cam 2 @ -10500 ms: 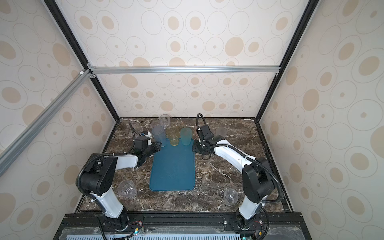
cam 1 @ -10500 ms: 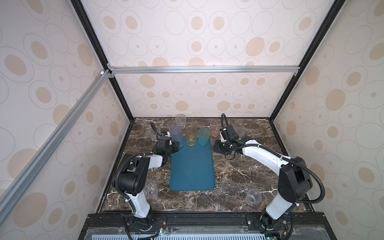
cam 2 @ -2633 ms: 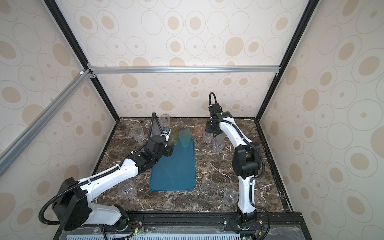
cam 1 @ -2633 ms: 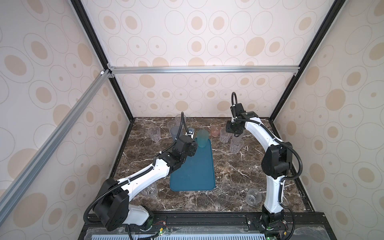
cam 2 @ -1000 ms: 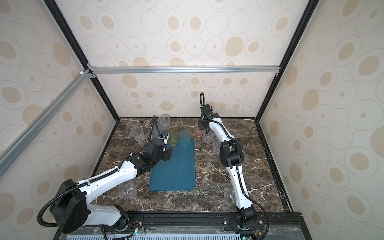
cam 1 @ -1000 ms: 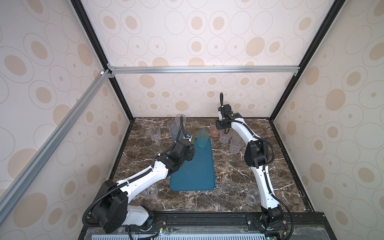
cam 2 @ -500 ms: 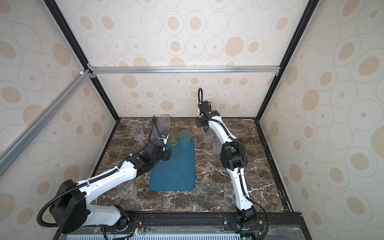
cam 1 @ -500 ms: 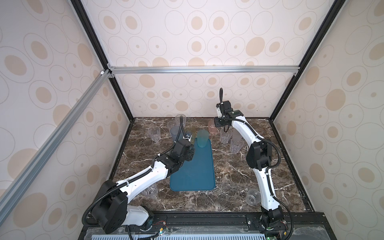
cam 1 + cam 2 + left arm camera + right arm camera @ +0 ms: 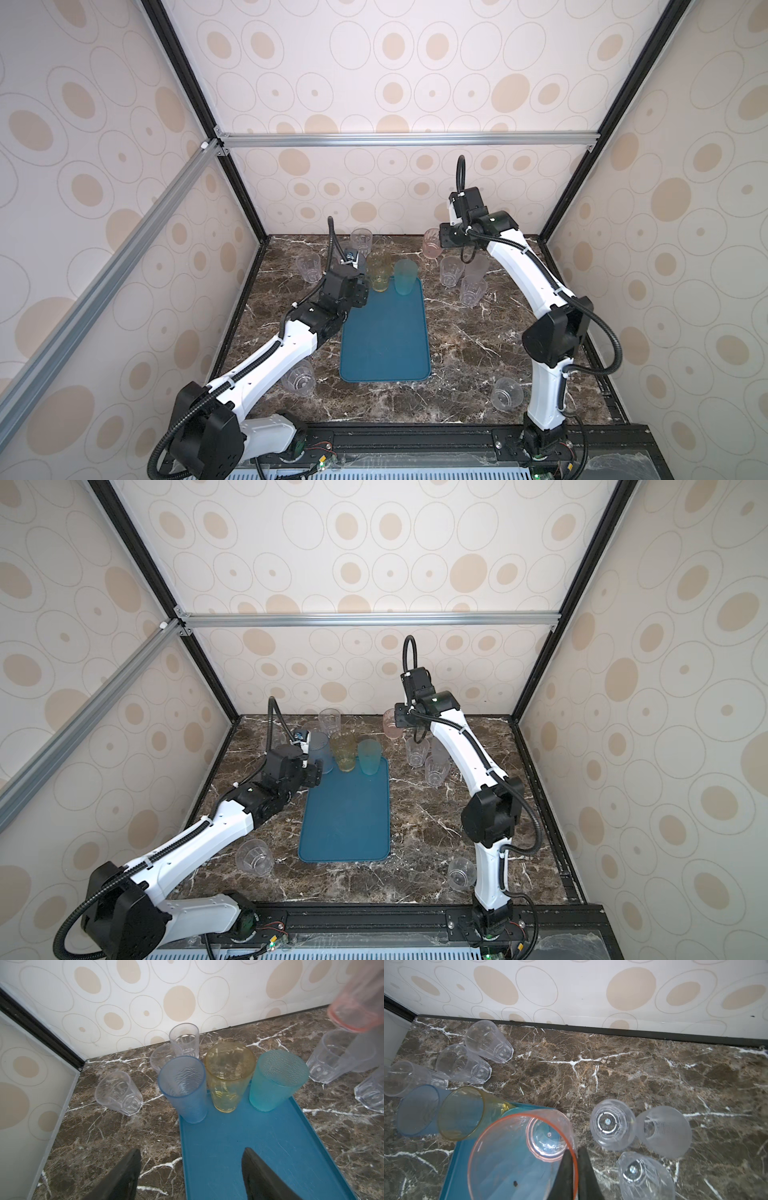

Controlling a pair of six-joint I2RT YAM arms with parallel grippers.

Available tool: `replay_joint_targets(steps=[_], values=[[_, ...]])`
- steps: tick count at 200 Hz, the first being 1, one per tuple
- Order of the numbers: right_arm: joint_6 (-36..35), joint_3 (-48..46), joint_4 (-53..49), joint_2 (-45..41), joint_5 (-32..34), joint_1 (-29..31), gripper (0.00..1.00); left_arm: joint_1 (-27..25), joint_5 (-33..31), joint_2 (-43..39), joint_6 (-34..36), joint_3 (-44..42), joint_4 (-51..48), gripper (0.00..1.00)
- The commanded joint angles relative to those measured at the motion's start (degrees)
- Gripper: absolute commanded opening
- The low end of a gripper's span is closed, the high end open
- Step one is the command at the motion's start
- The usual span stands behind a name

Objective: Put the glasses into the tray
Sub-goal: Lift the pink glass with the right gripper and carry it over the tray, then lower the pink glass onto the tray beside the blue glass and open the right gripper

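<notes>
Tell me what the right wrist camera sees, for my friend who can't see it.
The right gripper pinches the rim of a pink glass over the teal tray. A yellow glass and a blue glass stand nearby, and clear glasses dot the marble table.

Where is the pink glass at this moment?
In both top views the pink glass hangs near the back wall, right of centre, its rim pinched by the right gripper, just beyond the teal-green glass on the tray.
</notes>
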Motion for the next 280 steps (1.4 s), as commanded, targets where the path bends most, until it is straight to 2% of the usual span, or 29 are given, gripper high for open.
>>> replay_joint_targets(steps=[1,25,52,81,104,153,213,280], values=[[4.65,-4.37,-5.33,-5.78,5.86,3.51,0.07,3.53,1.71,-2.34,-1.97,2.09,-4.58,0.76],[7.33,-9.44,-7.68,-10.47,10.34,7.7,0.07,7.05,0.27,-4.08,-2.74,1.07,-6.54,0.76],[11.75,-13.62,-9.3,-12.89,11.22,13.0,0.06,9.47,-1.3,-5.17,-3.02,-0.69,-7.59,0.77],[16.84,-15.4,-7.35,-11.94,10.43,19.22,0.04,11.06,0.11,-5.92,-4.59,-2.69,-7.39,0.77],[20.2,-15.02,-3.76,-7.19,8.6,23.03,0.03,11.96,2.17,-6.41,-5.94,-3.78,-7.04,0.77],[24.49,-9.47,0.42,5.4,7.71,27.18,0.02,13.03,2.7,-8.19,-6.31,-5.25,-7.78,0.77],[25.82,3.15,-2.36,18.94,8.38,28.66,0.02,13.88,4.27,-8.95,-6.28,-7.82,-6.6,0.76],[27.14,14.58,-4.19,28.42,10.61,28.62,0.01,13.9,5.69,-8.4,-6.24,-7.74,-6.09,0.75]])
